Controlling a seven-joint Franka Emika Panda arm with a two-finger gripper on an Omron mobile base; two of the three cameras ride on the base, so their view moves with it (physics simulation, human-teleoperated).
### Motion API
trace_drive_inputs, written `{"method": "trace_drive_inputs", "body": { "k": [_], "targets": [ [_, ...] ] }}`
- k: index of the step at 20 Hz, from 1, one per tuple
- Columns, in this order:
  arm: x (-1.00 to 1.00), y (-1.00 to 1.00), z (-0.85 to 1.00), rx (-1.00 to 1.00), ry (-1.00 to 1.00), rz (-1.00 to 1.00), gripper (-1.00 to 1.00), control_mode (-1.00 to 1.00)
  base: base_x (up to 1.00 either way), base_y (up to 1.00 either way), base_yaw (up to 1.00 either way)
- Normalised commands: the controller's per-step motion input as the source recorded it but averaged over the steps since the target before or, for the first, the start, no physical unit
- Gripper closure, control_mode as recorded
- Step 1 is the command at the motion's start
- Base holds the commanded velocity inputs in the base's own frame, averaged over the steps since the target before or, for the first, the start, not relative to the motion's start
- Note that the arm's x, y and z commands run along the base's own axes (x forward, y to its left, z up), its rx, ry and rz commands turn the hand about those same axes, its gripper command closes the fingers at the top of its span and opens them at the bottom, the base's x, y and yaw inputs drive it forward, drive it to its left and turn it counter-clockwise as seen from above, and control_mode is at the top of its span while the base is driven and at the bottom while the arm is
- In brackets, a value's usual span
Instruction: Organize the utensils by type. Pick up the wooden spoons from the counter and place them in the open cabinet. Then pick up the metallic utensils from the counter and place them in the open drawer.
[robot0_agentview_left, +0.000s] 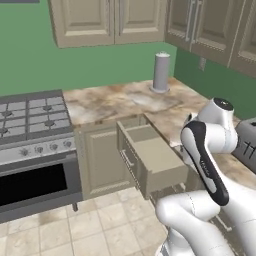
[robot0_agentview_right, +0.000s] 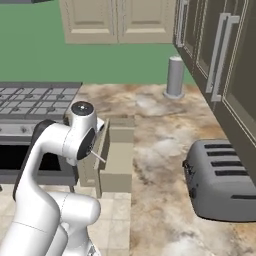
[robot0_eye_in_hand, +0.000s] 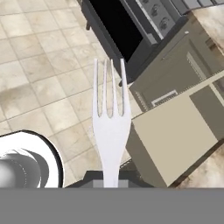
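- Gripper (robot0_eye_in_hand: 111, 181): at the bottom centre of the hand view, closed on the handle of a pale grey fork (robot0_eye_in_hand: 110, 127), whose tines point toward the top of the frame.
- Fork: seen over the tiled floor (robot0_eye_in_hand: 39, 70), just left of the open drawer (robot0_eye_in_hand: 175, 131).
- Drawer (robot0_agentview_left: 150, 152): pulled out at the centre of the left base view, below the marbled counter (robot0_agentview_left: 115, 100).
- Stove (robot0_agentview_left: 32, 117): at the left, with its dark oven door (robot0_agentview_left: 30, 185) beneath.
- Toaster (robot0_agentview_right: 220, 180): lower right of the right base view, on the counter.
- Grey cylinder (robot0_agentview_right: 175, 76): upright at the counter's back.
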Motion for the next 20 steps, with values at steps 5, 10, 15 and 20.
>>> {"method": "trace_drive_inputs", "body": {
  "k": [5,10,15,20],
  "targets": [
    [0.0,0.0,0.0,0.0,0.0,0.0,1.0,1.0,0.43,-0.11,0.21],
    [0.0,0.0,0.0,0.0,0.0,0.0,1.0,1.0,0.47,-0.17,0.19],
    [0.0,0.0,0.0,0.0,0.0,0.0,1.0,1.0,0.49,-0.26,0.07],
    [0.0,0.0,0.0,0.0,0.0,0.0,1.0,1.0,0.32,-0.27,0.0]
  ]
}}
